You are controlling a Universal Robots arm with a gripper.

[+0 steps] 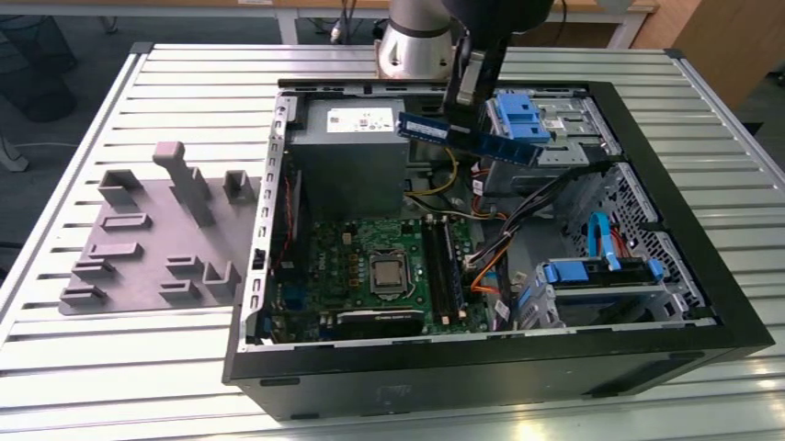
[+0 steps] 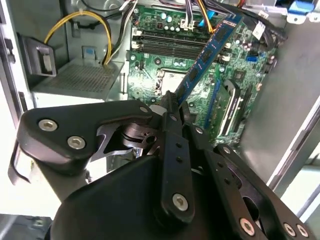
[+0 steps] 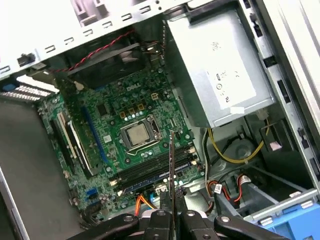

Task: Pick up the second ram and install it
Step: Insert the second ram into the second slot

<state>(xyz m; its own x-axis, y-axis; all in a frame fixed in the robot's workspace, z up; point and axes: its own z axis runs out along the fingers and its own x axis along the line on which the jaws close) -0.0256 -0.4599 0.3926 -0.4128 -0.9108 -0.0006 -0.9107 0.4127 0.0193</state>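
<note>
Ram (image 1: 424,127): in the air, clamped in the claw, above the far end of the open case, over the stretch between the power supply (image 1: 349,152) and a blue drive bay.
Claw (image 2: 172,107): fingers closed hard on the ram's long edge, with no gap showing. In the exterior view the grip looks to be about mid-length, with blue board sticking out on both sides.
Case (image 1: 491,372): lying on its side on the slatted tabletop (image 1: 98,386), open side up.
Slots (image 1: 442,266): dark and long, side by side on the green board (image 1: 344,257) next to the processor socket. Whether any of them is filled, I cannot tell.
Ram to slots: well apart. In the exterior view the slots lie toward the picture's lower edge from the ram, down on the board, while the ram hangs high at the claw.
Long axis: in the exterior view the ram runs across the picture, dipping a little toward the exterior view's right, and the slots run up and down it, so the two look roughly crosswise. In the second wrist view the ram also slants across the slots' line. In the first wrist view it shows edge-on as a thin dark line (image 3: 171,160) over the slot area.
Stage, as I judge it: the pick-up is done and the install is not. The ram is neither over a slot nor turned to match one.
Tray (image 1: 160,239): grey fixture on the tabletop at the exterior view's left, just beside the case, well apart from the claw.
</note>
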